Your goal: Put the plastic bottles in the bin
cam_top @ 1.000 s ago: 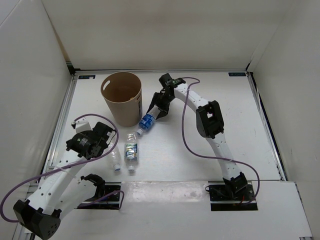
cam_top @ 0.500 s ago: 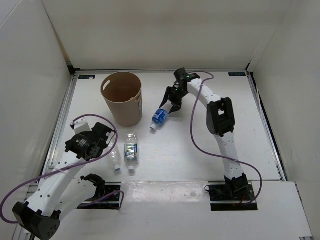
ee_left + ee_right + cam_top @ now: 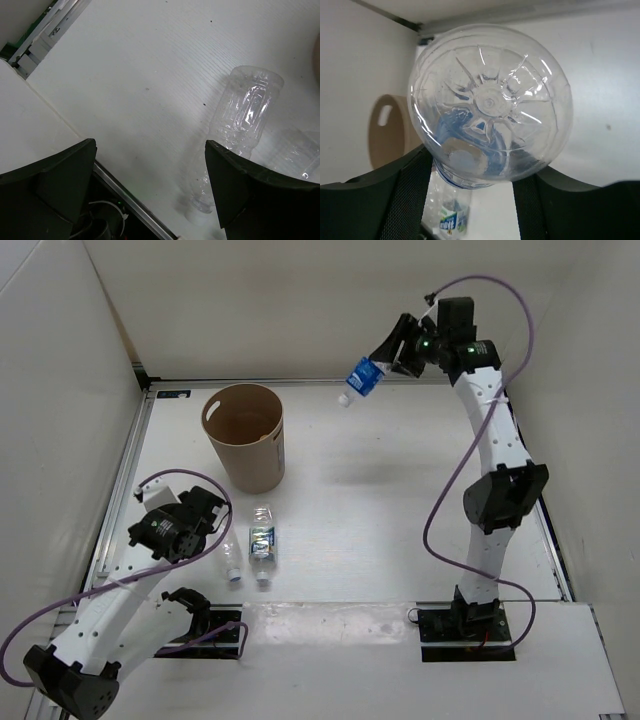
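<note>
**Blue-labelled bottle held high, right of the bin**

At the near left, the left arm is folded low. The left gripper [image 3: 212, 520] [image 3: 150, 185] points down at the table [image 3: 400, 530], its fingers spread wide with nothing between them. Just beside it, the plain clear bottle [image 3: 231, 560] [image 3: 244, 117] lies on its side, long axis running far to near and neck toward the near edge. The green-blue-labelled bottle [image 3: 262, 543] [image 3: 451, 220] lies next to it, parallel and pointing the same way.

Beyond them the bin [image 3: 250, 462] [image 3: 387, 132] stands upright. What shows of its inside is tan wall with a handle cut-out.

Further right, the blue-labelled bottle [image 3: 360, 378] [image 3: 490, 105] hangs in the air near the back wall, well apart from the bin. It is tilted, with its cap down and toward the bin's side and its base up at the wrist. The right gripper [image 3: 380, 360] [image 3: 475, 187] is clamped on its base end. The right arm stretches tall and far from its base.
</note>
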{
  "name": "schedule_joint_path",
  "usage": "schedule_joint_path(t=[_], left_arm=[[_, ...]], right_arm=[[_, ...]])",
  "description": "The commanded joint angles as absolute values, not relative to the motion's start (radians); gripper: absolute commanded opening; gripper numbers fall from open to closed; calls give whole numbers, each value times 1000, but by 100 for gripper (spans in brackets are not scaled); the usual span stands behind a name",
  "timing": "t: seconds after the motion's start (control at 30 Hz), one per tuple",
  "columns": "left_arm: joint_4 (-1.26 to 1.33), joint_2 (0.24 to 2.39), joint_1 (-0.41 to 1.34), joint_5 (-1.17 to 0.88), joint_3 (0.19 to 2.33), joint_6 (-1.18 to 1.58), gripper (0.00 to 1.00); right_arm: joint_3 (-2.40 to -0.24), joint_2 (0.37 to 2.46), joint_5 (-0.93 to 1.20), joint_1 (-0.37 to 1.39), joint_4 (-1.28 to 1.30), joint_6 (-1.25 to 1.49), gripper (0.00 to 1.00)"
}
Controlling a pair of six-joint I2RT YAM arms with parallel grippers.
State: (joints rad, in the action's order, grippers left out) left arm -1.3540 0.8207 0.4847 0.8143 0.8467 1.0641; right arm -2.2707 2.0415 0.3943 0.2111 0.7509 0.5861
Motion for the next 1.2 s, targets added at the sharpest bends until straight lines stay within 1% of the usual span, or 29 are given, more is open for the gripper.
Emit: schedule_joint_path(t=[0.0,0.03,0.13,0.23,0.3,0.37,0.47,0.5,0.53,0.67,0.73,0.8,0.93,1.17], left_arm=[[-1456,819,492,845,880,1092,100],[-1457,825,494,844,881,1091,100],[-1457,850,495,841,888,1086,100],[-1459,883,492,830,897,1072,100],[-1456,906,499,824,903,1065,100],[-1456,917,506,819,907,1054,100],[-1457,927,509,824,913,1054,100],[-1456,920,508,828,910,1057,100],[-1459,916,509,830,911,1058,100],[-1465,861,525,844,893,1077,100],[-1477,809,558,868,885,1112,100],[-1500,784,590,897,867,1164,100],[-1491,709,601,910,847,1174,100],[-1497,715,601,916,851,1173,100]], right_arm=[[-2304,1925,429,264,550,475,0],[-2306,1907,449,281,532,459,0],[-2309,1904,699,288,391,477,0],[-2336,1910,752,328,341,395,0],[-2339,1913,724,359,334,313,0],[-2347,1922,703,374,325,305,0],[-2393,1936,686,437,382,175,0],[-2399,1942,658,452,440,72,0],[-2413,1947,647,489,451,48,0],[-2405,1974,543,529,456,3,0],[-2411,1991,537,554,480,-102,0],[-2422,1999,532,586,477,-115,0],[-2421,2026,515,621,428,-117,0],[-2404,2068,457,667,303,-78,0]])
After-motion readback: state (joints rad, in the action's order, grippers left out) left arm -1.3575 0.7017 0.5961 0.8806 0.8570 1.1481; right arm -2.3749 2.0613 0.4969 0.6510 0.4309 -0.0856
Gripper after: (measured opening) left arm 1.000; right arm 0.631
